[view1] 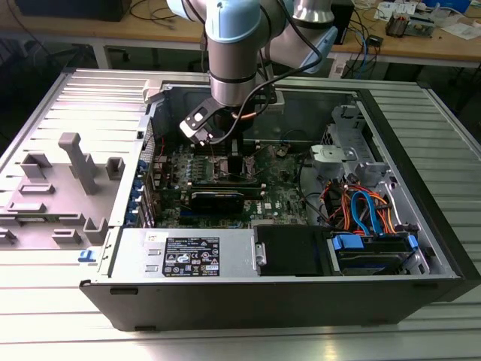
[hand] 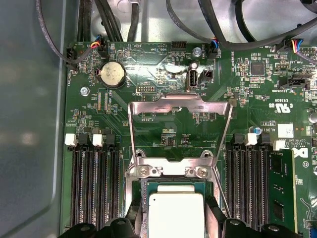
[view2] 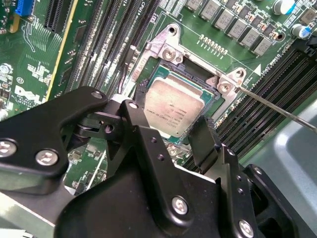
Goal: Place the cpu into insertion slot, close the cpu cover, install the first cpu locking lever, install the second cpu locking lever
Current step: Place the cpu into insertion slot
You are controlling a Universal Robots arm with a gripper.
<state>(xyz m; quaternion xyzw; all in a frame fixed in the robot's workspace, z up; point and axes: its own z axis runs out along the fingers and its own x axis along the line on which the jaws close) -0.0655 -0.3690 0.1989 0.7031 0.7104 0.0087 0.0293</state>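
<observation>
My pincer (view2: 167, 126) is matt black, metal by the look, studded with shiny steel screws (view2: 180, 205). The cpu (view2: 173, 106) wears a dull, brushed silver-grey metal lid. The cpu cover (hand: 181, 105) is bare bright sheet metal, faintly scuffed. The motherboard (hand: 148, 69) is glossy green laminate; its memory slots (hand: 91, 188) are black plastic. The computer case (view1: 263, 304) is matt black, the table (view1: 451, 331) ribbed pale metal.
</observation>
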